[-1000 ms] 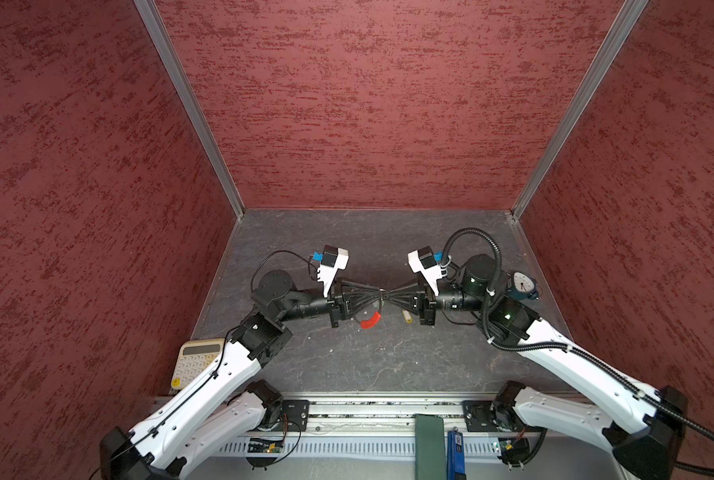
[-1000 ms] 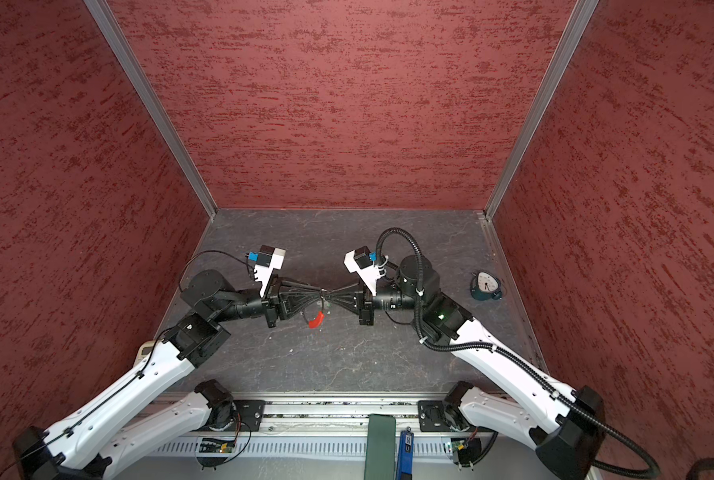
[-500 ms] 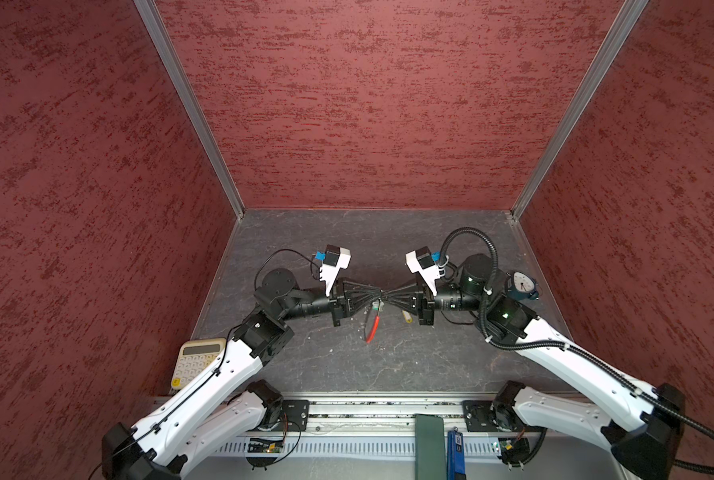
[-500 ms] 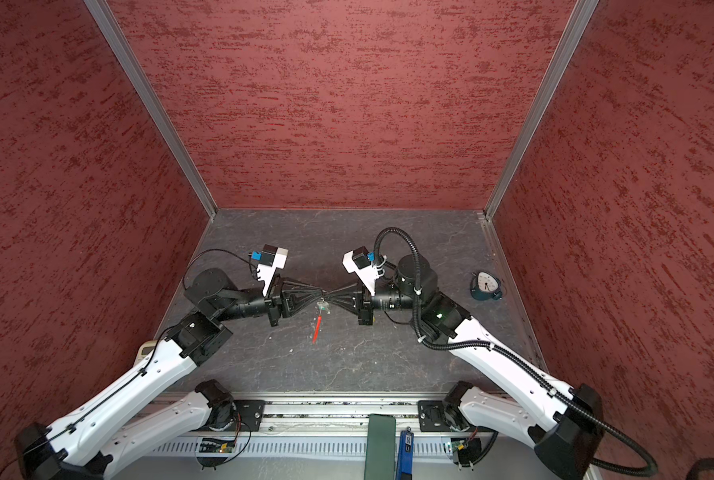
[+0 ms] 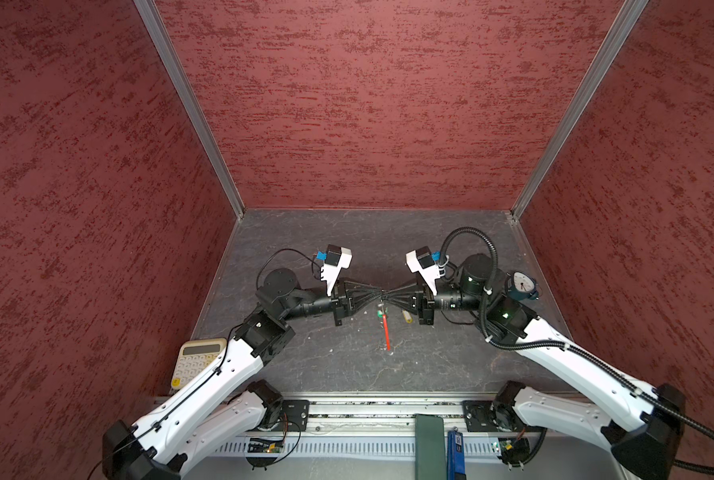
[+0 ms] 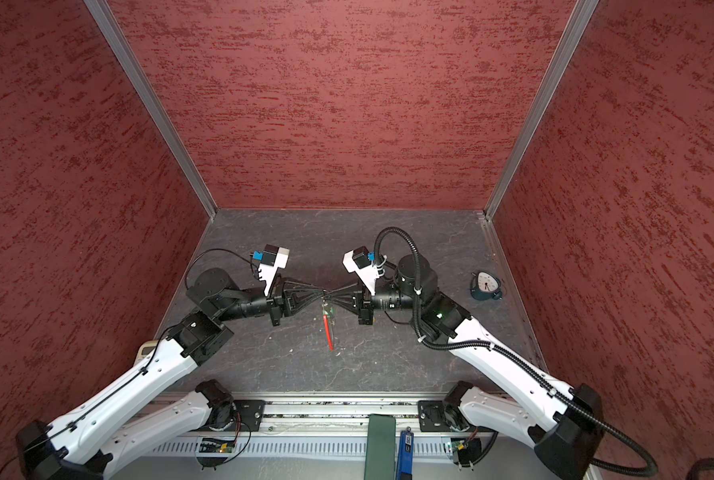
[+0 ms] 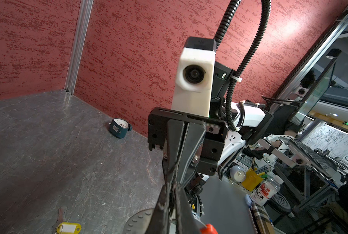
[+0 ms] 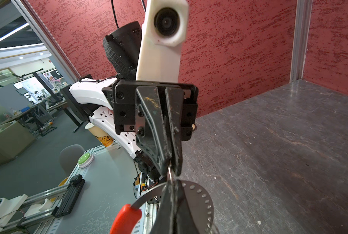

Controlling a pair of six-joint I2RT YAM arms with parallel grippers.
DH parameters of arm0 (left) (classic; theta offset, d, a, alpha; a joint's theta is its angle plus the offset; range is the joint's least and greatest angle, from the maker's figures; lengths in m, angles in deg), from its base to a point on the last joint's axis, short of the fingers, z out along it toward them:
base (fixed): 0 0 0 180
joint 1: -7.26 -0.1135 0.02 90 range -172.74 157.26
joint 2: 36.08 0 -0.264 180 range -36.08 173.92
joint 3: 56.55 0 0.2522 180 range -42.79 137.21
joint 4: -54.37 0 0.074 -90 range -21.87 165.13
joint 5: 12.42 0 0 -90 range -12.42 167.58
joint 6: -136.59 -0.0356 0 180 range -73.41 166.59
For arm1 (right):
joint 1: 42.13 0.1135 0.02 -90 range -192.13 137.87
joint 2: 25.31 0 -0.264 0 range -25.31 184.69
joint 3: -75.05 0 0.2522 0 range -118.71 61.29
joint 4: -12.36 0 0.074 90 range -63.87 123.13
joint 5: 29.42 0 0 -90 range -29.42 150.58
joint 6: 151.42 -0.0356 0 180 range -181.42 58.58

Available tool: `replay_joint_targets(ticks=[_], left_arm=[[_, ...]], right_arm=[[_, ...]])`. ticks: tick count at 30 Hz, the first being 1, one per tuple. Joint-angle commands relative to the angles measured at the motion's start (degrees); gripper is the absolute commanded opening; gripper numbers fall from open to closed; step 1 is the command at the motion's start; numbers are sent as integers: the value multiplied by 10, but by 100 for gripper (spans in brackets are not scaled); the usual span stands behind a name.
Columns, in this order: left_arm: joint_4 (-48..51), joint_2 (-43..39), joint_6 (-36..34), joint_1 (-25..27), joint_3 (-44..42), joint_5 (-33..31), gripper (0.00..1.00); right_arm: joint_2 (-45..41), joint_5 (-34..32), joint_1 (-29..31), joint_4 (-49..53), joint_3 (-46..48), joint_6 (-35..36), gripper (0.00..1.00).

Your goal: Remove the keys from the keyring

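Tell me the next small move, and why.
Probably close the left gripper firmly, then open the right gripper and draw it back, as the green key is still on the keyring. Both are shut on the keyring, tip to tip; the green key hangs just below, and the yellow key already lies on the table.

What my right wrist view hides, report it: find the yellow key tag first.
Observer: The yellow key tag lies flat on the table, apart from the keyring, near the right hand.
Operator: Now locate the green one.
Observer: The green key tag hangs just beneath the spot where the left hand meets the right, at the upper end of the red sleeve.
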Motion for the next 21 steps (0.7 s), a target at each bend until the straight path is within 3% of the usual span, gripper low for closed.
replay_joint_targets(ticks=[1, 6, 13, 16, 21], left_arm=[[-7, 4, 0, 14, 17, 9, 9], [0, 1, -5, 19, 17, -5, 0], [28, -41, -28, 29, 17, -72, 0], [31, -54, -31, 30, 16, -89, 0], [31, -63, -29, 34, 17, -114, 0]], right_arm=[[0, -22, -3, -20, -15, 8, 0], [-3, -27, -3, -23, -14, 9, 0], [-48, -65, -3, -37, 12, 16, 38], [-71, -89, -3, -54, 28, 7, 44], [-80, -114, -3, -104, 55, -27, 46]])
